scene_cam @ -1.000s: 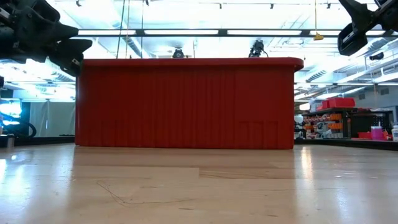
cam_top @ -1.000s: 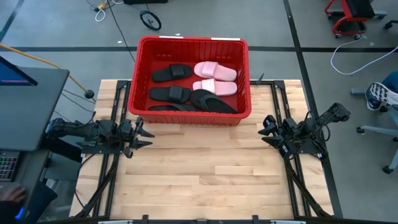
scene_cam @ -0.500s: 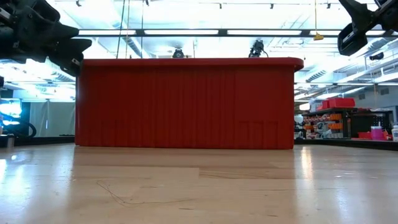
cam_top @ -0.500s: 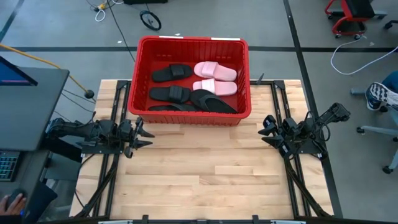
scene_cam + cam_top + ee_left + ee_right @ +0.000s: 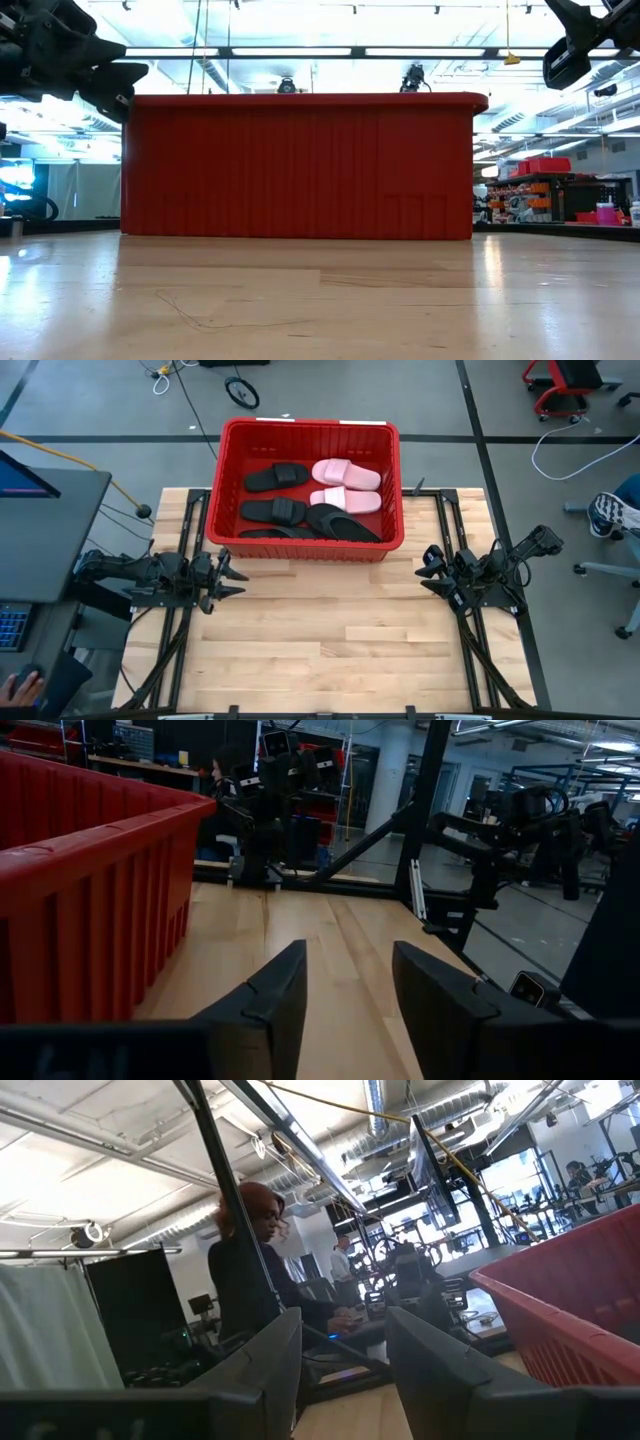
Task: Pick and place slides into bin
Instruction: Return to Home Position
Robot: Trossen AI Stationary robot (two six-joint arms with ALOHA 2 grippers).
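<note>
High view puts all six slides (image 5: 345,500) inside the bin (image 5: 310,550): four black toward its left and front, two pink in its right half. None shows on the table (image 5: 330,650), so I'd call the job done bar parking the arms. The left gripper (image 5: 240,582) hangs just off the bin's front-left corner and the right gripper (image 5: 424,568) off its front-right corner. Both have fingers spread and hold nothing. The slides look light and rubbery to me, with bendy soles that aren't fragile. The wide strap is the natural place to pinch, since a sole edge might flex and slip.
</note>
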